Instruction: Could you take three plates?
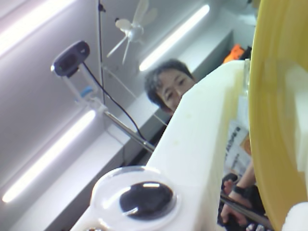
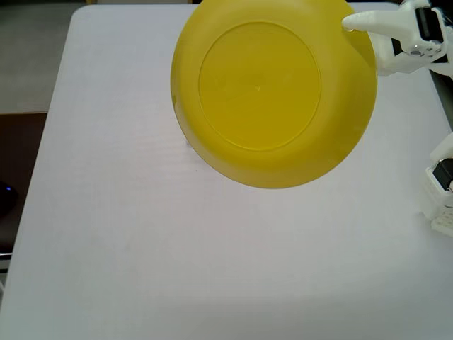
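A yellow plate point(image 2: 272, 88) hangs high above the white table point(image 2: 141, 248) in the fixed view, its underside toward the camera. My gripper point(image 2: 352, 25) is shut on its upper right rim, with one white finger lying over the edge. In the wrist view the same yellow plate point(image 1: 279, 120) fills the right side, edge-on, beside the broad white finger point(image 1: 202, 144). It is the only plate that shows in either view.
A white part of the arm point(image 2: 442, 191) stands at the table's right edge. The wrist view looks upward at a webcam on a stand point(image 1: 71, 57), a person's face point(image 1: 171, 86) and ceiling lights.
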Robot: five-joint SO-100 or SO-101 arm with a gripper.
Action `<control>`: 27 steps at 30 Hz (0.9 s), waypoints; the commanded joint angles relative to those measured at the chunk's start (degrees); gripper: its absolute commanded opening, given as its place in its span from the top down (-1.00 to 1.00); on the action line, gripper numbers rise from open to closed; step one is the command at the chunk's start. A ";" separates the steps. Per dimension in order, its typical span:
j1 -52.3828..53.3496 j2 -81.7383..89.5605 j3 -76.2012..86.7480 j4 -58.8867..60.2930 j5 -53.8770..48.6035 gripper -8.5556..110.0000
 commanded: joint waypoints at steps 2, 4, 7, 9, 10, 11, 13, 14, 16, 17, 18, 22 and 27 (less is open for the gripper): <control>-0.26 0.44 -0.26 -1.76 -0.18 0.87; -0.09 0.53 -0.09 -1.76 -0.35 0.87; 0.26 0.53 0.09 -1.76 -0.53 0.87; 0.35 0.53 0.18 -1.76 -0.70 0.87; 0.53 0.53 0.18 -1.76 -0.70 0.87; 0.62 0.53 0.18 -1.76 -0.79 0.87; 0.79 0.53 0.18 -1.76 -0.79 0.87; 0.97 0.44 0.18 -1.76 -0.79 0.87; 1.32 0.35 0.18 -1.76 -0.70 0.87; 1.32 0.26 0.18 -1.76 -0.70 0.87; 1.41 0.26 0.26 -1.76 -0.62 0.87; 1.67 0.18 0.35 -1.76 -0.53 0.87; 1.93 -0.18 0.53 -1.76 -0.44 0.87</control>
